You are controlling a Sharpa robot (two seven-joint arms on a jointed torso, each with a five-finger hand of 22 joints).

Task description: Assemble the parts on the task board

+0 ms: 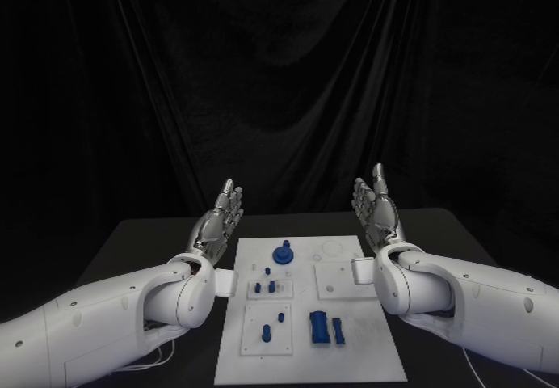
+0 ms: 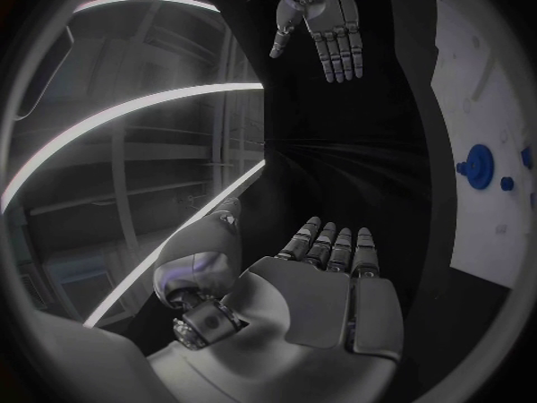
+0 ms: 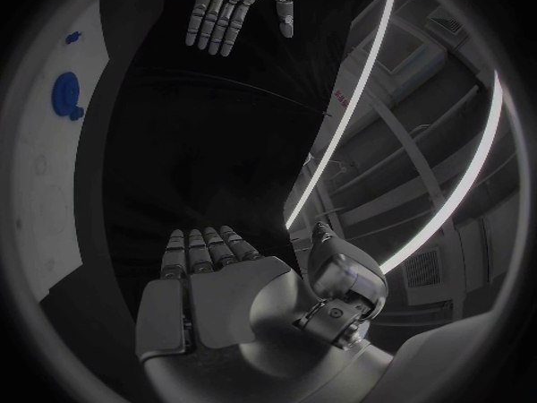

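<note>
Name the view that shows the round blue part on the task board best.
Head view: the round blue part shows whole on the task board among its neighbours. Both wrist views catch it at the rim, bent and small.

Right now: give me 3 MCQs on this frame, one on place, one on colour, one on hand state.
1. Where does the task board lie?
A. between the two arms
B. outside the left arm
C. on the table's far edge

2. What colour are the parts?
A. red
B. blue
C. green

3. How are the hands?
A. both hold parts
B. left holds a part
C. both raised, holding nothing

Key:
1 A: the board sits mid-table, an arm on either side.
2 B: every small piece on the board is blue.
3 C: the left hand and right hand stand up above the table, fingers straight, nothing in them.
</note>
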